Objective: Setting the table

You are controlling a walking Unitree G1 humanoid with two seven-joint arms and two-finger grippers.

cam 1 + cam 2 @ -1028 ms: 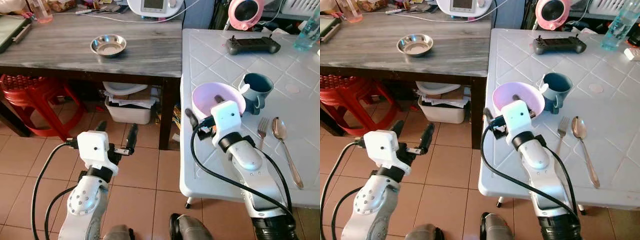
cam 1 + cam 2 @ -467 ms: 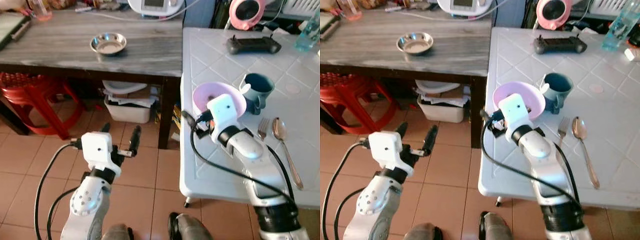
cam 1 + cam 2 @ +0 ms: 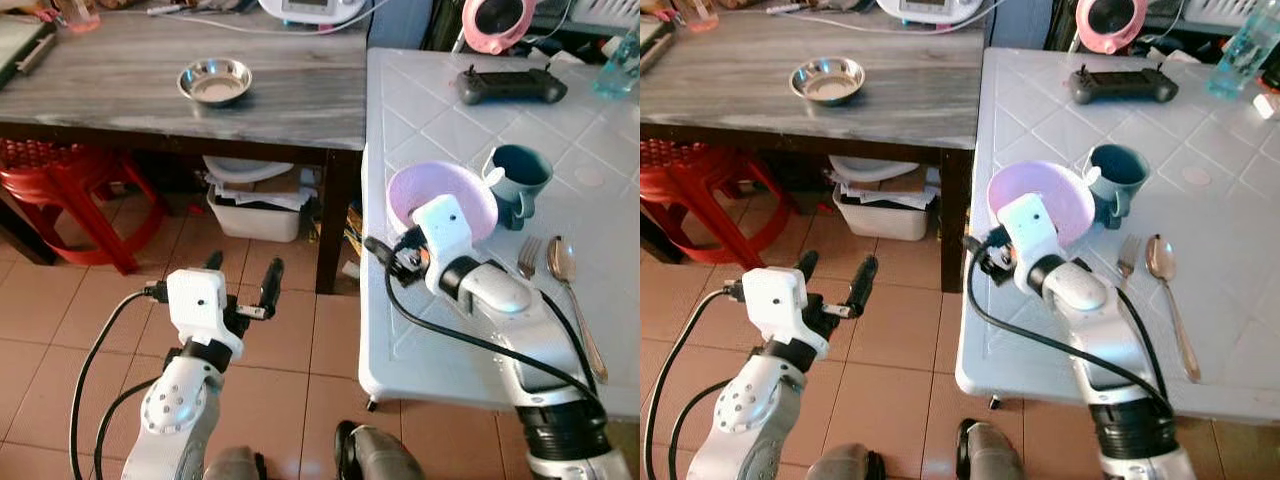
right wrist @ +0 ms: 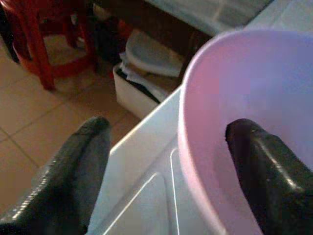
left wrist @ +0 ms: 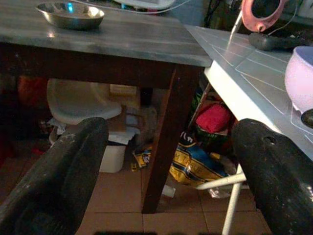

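A pink bowl (image 3: 445, 188) stands near the left edge of the white table (image 3: 440, 110), touching a teal mug (image 3: 517, 176). Right of them lie a fork (image 3: 526, 256) and a spoon (image 3: 566, 276). My right gripper (image 4: 167, 126) is open and straddles the bowl's near rim. One finger (image 4: 264, 166) is inside the bowl and the other finger (image 4: 63, 181) is outside, over the table edge. My left gripper (image 3: 240, 275) is open and holds nothing, high over the tiled floor beside the table.
A grey wooden table (image 3: 110, 105) to the left carries a steel bowl (image 3: 214, 80). Under it are a white bin (image 3: 255, 210) and a red stool (image 3: 60, 190). A black controller (image 3: 512, 85) and a bottle (image 3: 618, 62) stand at the white table's far side.
My right wrist has swung slightly left at the bowl's near rim while the bowl stays put. The left arm has barely moved. The whole view has shifted a little.
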